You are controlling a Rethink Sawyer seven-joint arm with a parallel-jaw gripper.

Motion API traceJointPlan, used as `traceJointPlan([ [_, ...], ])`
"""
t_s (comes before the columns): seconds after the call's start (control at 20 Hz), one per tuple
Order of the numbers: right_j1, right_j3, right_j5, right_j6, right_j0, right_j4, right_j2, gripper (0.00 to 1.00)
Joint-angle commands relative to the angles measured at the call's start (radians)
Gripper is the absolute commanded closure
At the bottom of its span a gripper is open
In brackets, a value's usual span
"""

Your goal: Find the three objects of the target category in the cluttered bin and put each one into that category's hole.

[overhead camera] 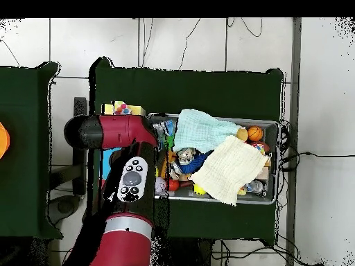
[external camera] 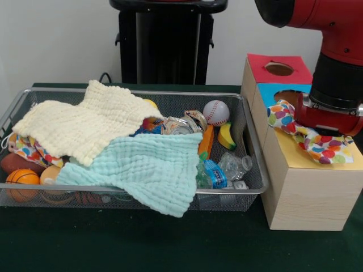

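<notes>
A wooden sorting box stands right of the wire bin. It has a red top with a hole, a blue section and a yellow section. My gripper hangs low over the yellow section, under the red wrist. A polka-dot cloth is bunched right beneath it and spreads onto the yellow top, hiding the gripper's end. In the overhead view the arm covers most of the box; only the polka-dot cloth and bits of the yellow and blue sections peek out.
The bin holds a pale yellow cloth, a mint cloth, a baseball, a toy banana, a small basketball, a crushed plastic bottle and a can. Green felt covers the table.
</notes>
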Motion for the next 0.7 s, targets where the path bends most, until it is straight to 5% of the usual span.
traceJointPlan([
  [0.05, 0.063, 0.104, -0.04, 0.172, -0.009, 0.006, 0.065, 0.0],
  [0.7, 0.053, 0.104, -0.013, 0.151, -0.025, 0.013, 0.077, 0.0],
])
